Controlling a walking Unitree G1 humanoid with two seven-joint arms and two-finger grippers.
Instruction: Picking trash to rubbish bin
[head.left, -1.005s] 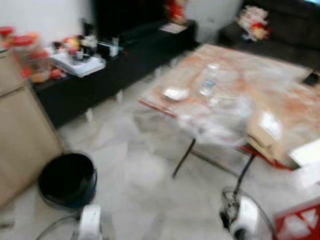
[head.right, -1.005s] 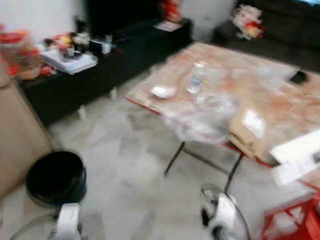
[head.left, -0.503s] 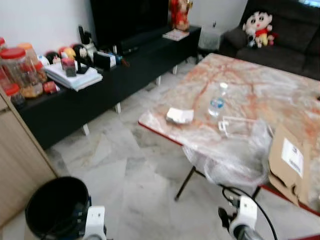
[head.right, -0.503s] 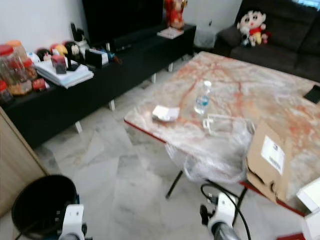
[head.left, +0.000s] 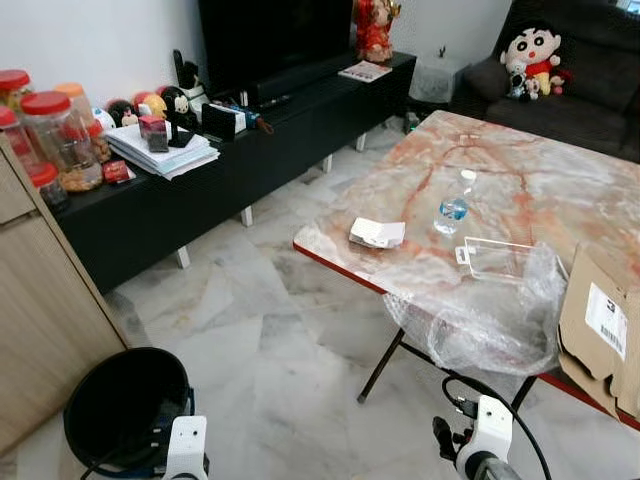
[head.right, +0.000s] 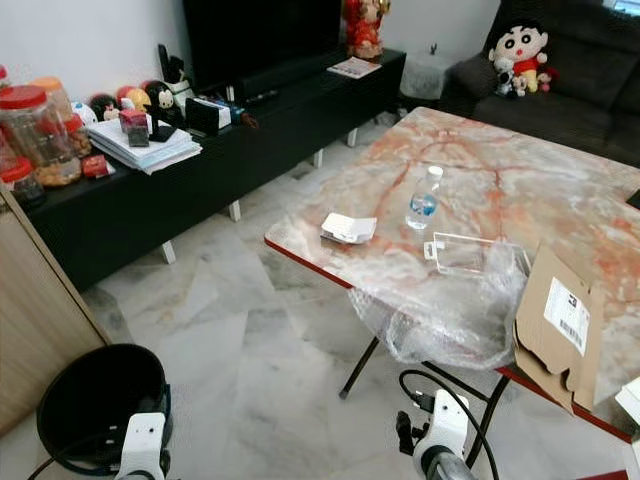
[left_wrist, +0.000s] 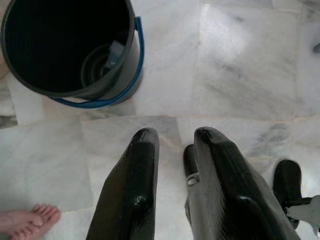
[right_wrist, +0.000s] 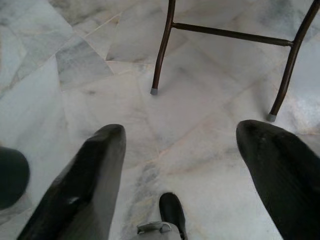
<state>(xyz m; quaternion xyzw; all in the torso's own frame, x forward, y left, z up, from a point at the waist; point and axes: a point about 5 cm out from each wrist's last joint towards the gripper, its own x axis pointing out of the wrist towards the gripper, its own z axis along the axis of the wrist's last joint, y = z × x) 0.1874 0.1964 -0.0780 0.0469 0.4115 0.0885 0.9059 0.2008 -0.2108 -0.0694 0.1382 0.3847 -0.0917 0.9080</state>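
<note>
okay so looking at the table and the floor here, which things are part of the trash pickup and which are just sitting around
Part of the job, as far as I can judge:
- black bin on the floor
- crumpled paper
- plastic bottle
- clear plastic tray
- clear plastic bag drooping off the table edge
- torn cardboard box

Just lying about:
- jars, papers on the black TV bench
- plush doll on the sofa

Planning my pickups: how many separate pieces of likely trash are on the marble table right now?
5: a crumpled white paper near the front corner, a plastic bottle behind it, a clear plastic tray beside the bottle, a clear plastic bag draped over the front edge, and a torn cardboard box at the right. More may lie beyond the frame.
</note>
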